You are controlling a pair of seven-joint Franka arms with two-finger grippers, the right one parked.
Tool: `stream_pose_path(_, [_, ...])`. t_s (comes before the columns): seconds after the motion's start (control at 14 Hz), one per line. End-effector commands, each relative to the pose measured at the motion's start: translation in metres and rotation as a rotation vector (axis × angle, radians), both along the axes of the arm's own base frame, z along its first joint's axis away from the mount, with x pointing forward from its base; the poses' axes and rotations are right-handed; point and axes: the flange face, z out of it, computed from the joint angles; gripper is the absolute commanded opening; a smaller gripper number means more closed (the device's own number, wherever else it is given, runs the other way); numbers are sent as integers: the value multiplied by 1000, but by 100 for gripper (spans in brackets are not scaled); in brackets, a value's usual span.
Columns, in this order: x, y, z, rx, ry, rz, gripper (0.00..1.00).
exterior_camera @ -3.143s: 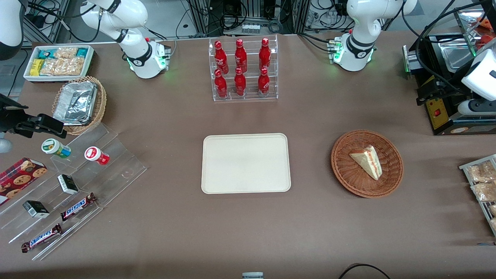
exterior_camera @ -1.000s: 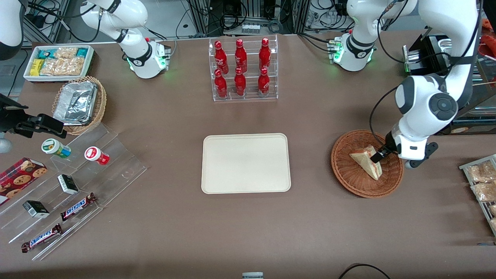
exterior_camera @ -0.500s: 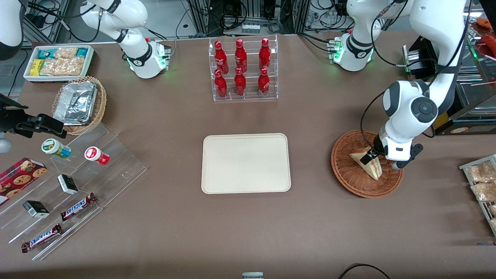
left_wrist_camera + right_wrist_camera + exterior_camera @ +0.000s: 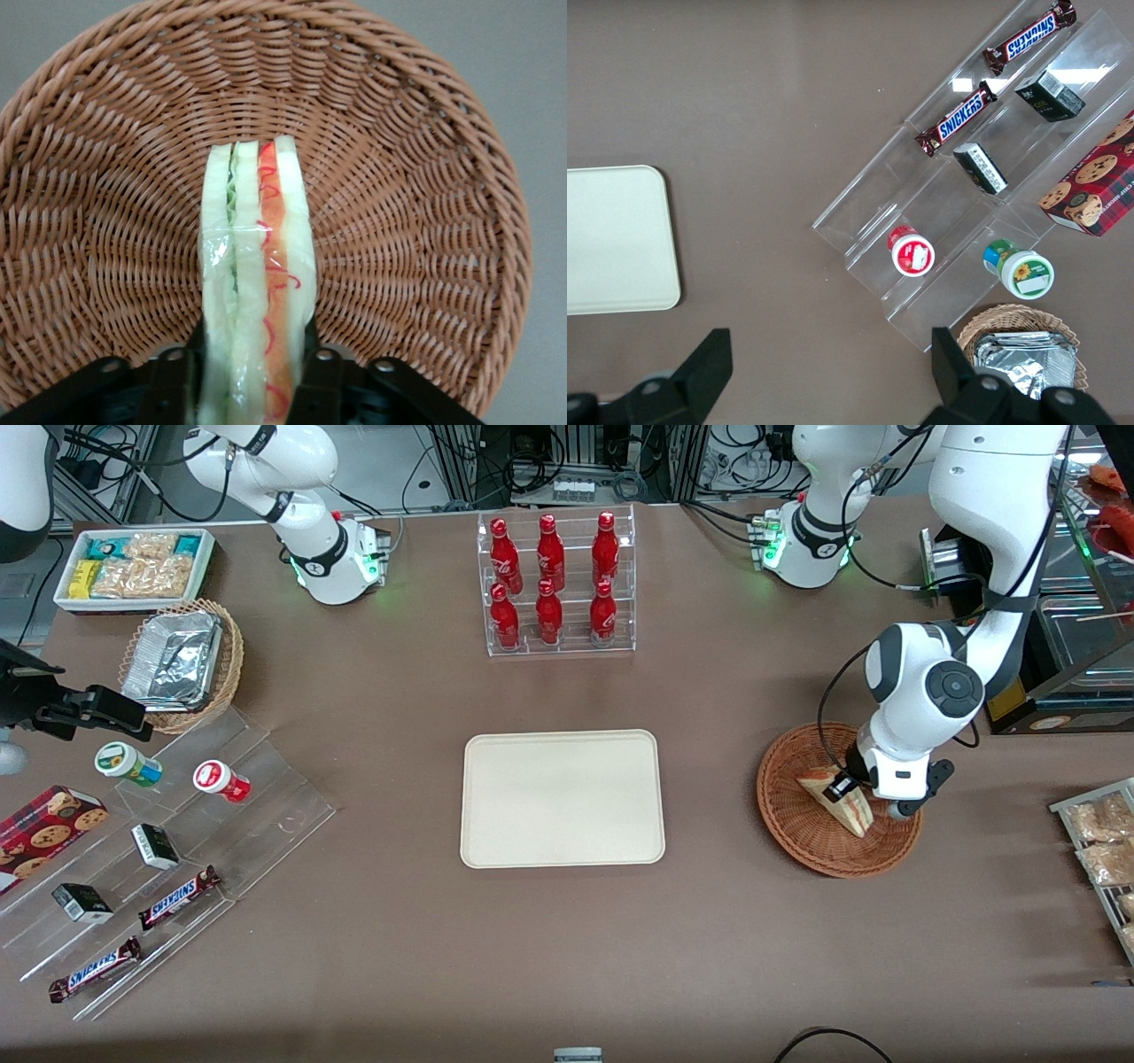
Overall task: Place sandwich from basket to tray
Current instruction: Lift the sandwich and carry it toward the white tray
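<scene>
Brown table (image 4: 372, 957), tray (image 4: 562, 798), basket (image 4: 788, 815), hand (image 4: 842, 784) over basket

front view: looked down steeply from high at the table's front edge, taking in the whole table (image 4: 399, 957), both arm bases included.
left wrist view: rode the working arm, faced straight down, very close over the basket (image 4: 425, 221); gripper (image 4: 251, 376) astride the sandwich (image 4: 257, 283).
right wrist view: faced down from mid height at the parked arm's end.
shared: tray (image 4: 562, 797) (image 4: 611, 239) showed in front and right wrist views; basket (image 4: 788, 824) in front and left wrist views.
</scene>
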Motion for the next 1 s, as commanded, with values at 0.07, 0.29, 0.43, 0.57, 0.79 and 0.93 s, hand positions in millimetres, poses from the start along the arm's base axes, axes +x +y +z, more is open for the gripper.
stream_pose_path(0.07, [-2, -25, 55, 20, 8, -44, 0])
stream_pose_path(0.29, [9, -72, 114, 36, 65, -132, 0])
stream_pose_path(0.43, [19, -111, 160, 46, 108, -180, 0])
stream_pose_path(0.57, [19, -159, 184, 31, 94, -228, 0])
stream_pose_path(0.79, [22, -236, 185, 22, 59, -364, 0])
stream_pose_path(0.93, [21, -312, 175, 19, 40, -451, 0])
